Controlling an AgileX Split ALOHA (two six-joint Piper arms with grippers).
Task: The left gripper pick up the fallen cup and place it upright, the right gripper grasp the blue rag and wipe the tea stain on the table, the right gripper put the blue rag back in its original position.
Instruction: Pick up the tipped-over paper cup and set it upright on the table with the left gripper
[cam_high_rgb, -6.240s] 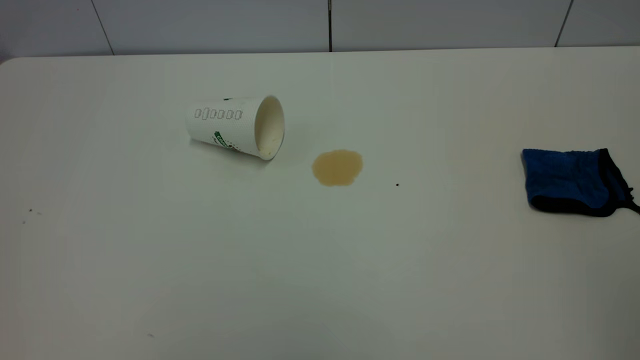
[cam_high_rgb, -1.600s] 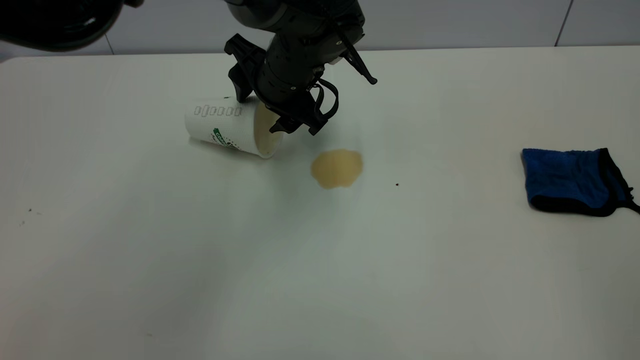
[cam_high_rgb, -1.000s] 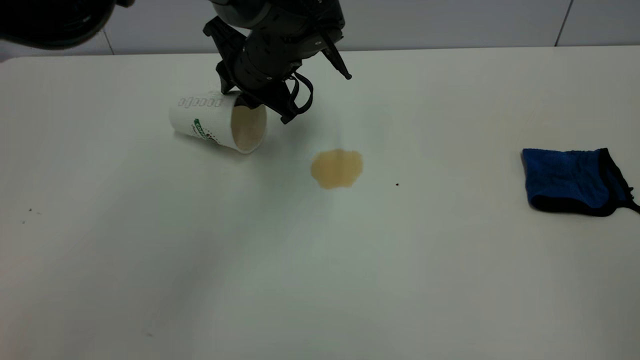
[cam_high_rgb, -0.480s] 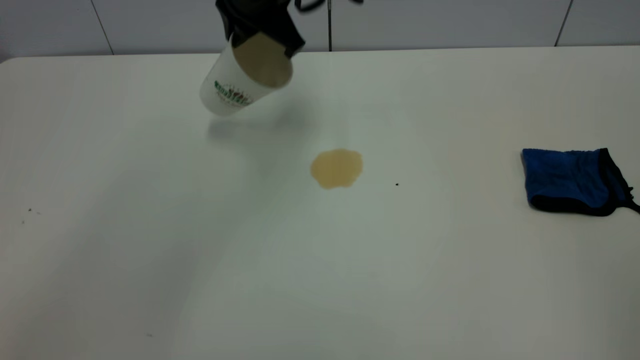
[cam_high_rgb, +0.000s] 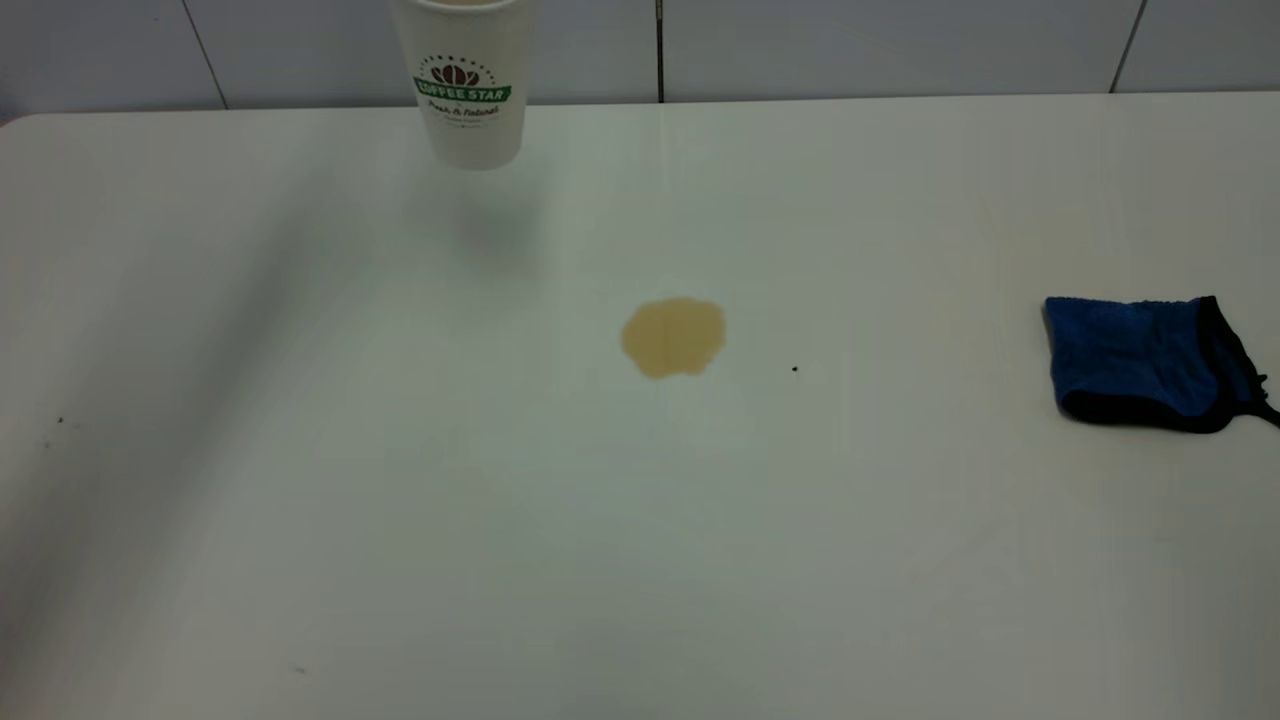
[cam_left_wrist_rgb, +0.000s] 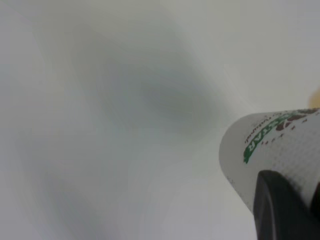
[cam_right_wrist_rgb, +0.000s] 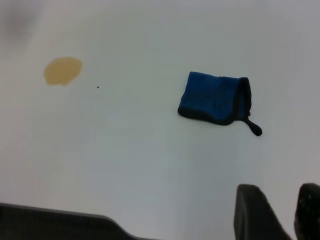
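Note:
The white cup (cam_high_rgb: 465, 90) with its green Coffee Star logo hangs upright above the far left part of the table (cam_high_rgb: 640, 550), its rim cut off by the picture's top edge. My left gripper (cam_left_wrist_rgb: 300, 205) is shut on the cup (cam_left_wrist_rgb: 272, 145) and is out of the exterior view. The light-brown tea stain (cam_high_rgb: 673, 337) lies mid-table and also shows in the right wrist view (cam_right_wrist_rgb: 62, 70). The blue rag (cam_high_rgb: 1140, 360) lies flat at the right edge. My right gripper (cam_right_wrist_rgb: 282, 210) hovers apart from the rag (cam_right_wrist_rgb: 214, 98), fingers close together and empty.
A tiny dark speck (cam_high_rgb: 794, 369) sits just right of the stain. A grey tiled wall runs behind the table's far edge. A dark part of the rig (cam_right_wrist_rgb: 50, 222) crosses one corner of the right wrist view.
The left gripper closed on the lying cup, lifted it, turned it upright and raised it toward the back. The left arm has left the exterior view. Stain and rag have not moved.

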